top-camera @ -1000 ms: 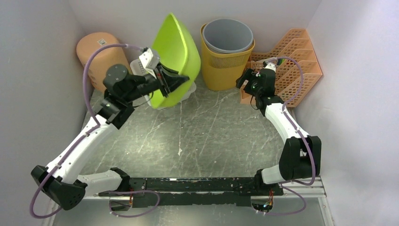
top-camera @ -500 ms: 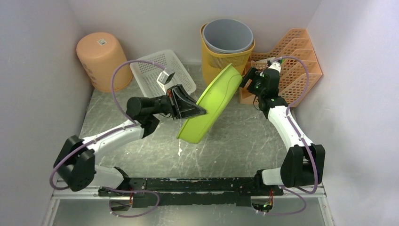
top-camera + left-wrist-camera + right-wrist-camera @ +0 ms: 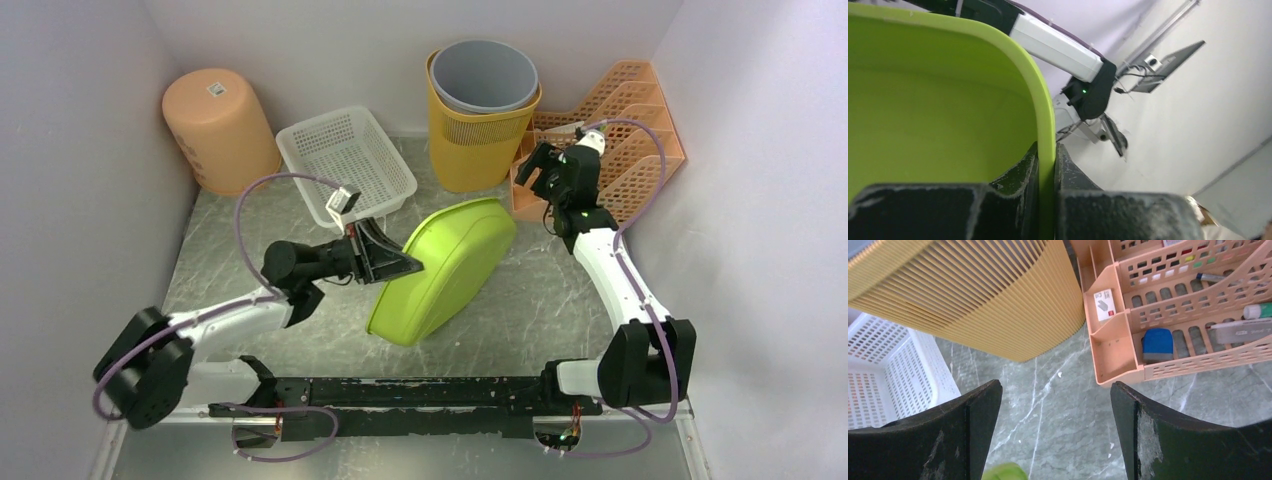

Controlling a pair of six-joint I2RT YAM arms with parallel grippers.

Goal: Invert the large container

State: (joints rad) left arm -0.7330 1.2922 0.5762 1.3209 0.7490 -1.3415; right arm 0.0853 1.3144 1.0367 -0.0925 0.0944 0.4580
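A grey marbled table (image 3: 540,300), walled in white, carries the green tub (image 3: 450,265) at its middle, tilted with its base mostly up. The left gripper (image 3: 408,266) pinches the rim, one finger inside the wall and one outside, so a wrist roll can tip the tub, which stretches rightward from the fingers. The right gripper (image 3: 1055,410) gapes wide and empty beside the bin (image 3: 480,140), likely to leave room.
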